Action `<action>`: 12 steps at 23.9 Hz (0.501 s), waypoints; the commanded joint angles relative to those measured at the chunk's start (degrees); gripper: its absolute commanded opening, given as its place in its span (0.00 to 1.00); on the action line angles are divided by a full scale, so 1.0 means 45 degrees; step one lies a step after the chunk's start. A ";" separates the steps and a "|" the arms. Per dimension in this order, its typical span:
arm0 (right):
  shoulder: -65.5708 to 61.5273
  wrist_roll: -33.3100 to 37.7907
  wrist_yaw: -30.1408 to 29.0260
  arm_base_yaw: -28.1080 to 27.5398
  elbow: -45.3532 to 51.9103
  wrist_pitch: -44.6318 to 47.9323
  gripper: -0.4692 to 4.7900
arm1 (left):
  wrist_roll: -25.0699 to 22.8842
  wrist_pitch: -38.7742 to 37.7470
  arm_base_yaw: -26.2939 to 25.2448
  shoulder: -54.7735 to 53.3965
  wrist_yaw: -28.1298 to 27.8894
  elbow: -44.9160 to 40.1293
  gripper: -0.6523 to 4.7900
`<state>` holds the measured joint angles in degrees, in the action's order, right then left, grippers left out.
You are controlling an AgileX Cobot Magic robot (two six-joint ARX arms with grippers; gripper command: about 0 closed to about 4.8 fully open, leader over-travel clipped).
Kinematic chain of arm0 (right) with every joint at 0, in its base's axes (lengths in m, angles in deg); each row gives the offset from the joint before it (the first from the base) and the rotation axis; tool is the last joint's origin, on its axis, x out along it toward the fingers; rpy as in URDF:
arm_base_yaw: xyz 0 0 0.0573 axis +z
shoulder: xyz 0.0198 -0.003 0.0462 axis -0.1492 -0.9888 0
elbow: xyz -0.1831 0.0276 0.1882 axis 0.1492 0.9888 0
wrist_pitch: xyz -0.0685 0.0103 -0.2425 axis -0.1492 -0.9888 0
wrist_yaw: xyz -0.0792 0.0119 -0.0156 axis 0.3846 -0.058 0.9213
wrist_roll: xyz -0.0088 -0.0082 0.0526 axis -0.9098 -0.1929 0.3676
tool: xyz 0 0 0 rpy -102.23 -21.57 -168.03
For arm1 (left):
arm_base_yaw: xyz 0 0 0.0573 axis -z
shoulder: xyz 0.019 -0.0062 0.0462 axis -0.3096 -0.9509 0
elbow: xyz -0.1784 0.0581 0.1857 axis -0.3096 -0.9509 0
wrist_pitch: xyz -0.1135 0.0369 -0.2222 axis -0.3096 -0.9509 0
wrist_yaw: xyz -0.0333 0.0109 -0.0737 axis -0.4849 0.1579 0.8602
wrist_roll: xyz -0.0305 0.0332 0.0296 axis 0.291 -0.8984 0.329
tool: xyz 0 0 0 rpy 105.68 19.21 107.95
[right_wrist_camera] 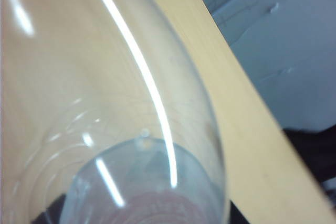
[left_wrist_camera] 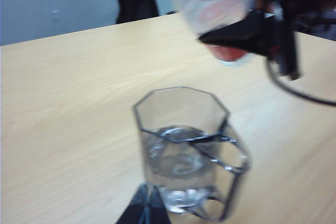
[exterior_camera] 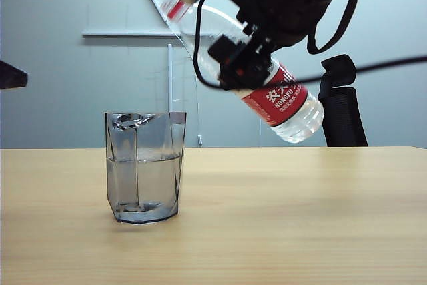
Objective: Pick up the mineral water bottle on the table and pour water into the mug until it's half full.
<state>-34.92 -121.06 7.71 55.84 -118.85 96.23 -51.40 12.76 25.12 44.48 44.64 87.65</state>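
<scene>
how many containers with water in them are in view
2: the mug stands on the table, about half full; the bottle hangs tilted in the right gripper, up and right of it.

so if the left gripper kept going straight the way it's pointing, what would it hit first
Most likely the mug: in the left wrist view it sits straight ahead of the left gripper, whose fingertips look closed together just short of its base. The exact gap is unclear.

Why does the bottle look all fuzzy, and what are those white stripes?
Left wrist view: the bottle is blurred, while the mug is a bit sharper. Right wrist view: the bottle fills the picture, too close to be sharp, with white streaks of glare on it. Exterior view: the right gripper holding the bottle is a dark shape.
</scene>
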 commanded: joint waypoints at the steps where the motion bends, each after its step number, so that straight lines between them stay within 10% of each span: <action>1: 0.0350 0.2317 -0.0714 -0.0180 -0.0112 -0.0029 0.66 | 0.0039 0.0083 -0.0622 -0.0024 0.0010 0.0034 0.12; 12: 0.0894 0.6523 -0.2331 -0.1277 0.1734 0.0991 0.64 | 0.0039 0.0083 -0.2477 -0.0024 0.0005 0.0034 0.12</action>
<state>-31.64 -94.17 -2.32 50.36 -111.75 95.88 -51.40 12.76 14.19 44.48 44.60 87.65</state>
